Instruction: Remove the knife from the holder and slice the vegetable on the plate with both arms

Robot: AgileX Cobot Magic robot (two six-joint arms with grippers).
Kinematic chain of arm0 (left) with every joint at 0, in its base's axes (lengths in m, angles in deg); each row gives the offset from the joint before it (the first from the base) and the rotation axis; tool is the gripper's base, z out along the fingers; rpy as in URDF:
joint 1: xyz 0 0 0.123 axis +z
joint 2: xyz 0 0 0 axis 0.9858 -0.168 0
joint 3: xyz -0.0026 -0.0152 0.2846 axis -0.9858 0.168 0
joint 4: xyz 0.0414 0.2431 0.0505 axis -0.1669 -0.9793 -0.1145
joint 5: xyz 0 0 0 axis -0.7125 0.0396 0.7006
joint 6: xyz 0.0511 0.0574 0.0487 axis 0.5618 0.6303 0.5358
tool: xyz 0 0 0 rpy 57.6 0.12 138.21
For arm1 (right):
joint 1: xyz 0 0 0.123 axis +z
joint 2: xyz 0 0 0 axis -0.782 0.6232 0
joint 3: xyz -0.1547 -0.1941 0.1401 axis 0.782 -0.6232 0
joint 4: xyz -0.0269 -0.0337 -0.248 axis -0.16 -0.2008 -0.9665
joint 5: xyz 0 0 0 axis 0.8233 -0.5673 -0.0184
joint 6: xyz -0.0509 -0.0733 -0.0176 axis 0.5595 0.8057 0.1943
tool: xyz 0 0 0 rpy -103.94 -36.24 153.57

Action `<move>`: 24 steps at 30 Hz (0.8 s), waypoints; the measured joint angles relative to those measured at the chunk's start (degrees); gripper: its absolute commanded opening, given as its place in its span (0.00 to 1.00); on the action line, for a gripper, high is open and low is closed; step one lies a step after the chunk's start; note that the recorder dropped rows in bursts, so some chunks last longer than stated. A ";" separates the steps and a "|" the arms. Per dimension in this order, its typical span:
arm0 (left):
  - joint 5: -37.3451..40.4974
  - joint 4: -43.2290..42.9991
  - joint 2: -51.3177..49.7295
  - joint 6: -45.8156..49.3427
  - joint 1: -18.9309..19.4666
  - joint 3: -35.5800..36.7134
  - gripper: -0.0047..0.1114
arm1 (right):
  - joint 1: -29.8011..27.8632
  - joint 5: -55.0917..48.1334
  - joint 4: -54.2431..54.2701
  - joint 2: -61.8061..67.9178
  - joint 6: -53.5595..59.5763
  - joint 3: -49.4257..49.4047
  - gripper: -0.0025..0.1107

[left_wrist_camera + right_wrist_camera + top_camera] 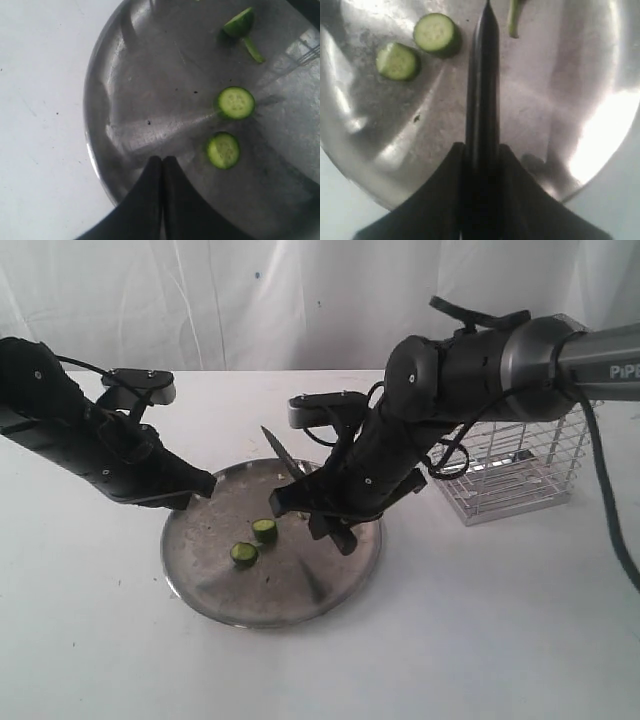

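Observation:
The steel plate [300,585] holds two round green slices of the vegetable [264,530], lying side by side, the second slice [243,554] nearer the front. My right gripper [300,495] is shut on the knife [280,453], whose dark blade [482,90] points out over the plate [560,100] just past one slice [435,32]. My left gripper [162,159] is shut and empty over the plate's rim [97,150], a short way from the slices [223,150]. A green end piece [239,22] lies farther across the plate. The holder [510,475] stands right of the plate.
A thin green strip [514,20] lies on the plate beyond the knife tip. The white table [100,640] surrounds the plate, and a white curtain hangs behind. The right arm's grey tube [600,360] passes above the holder.

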 measured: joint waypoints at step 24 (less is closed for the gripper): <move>1.35 0.27 5.75 0.95 0.00 0.00 0.08 | -1.76 10.84 10.97 1.14 8.58 0.00 0.35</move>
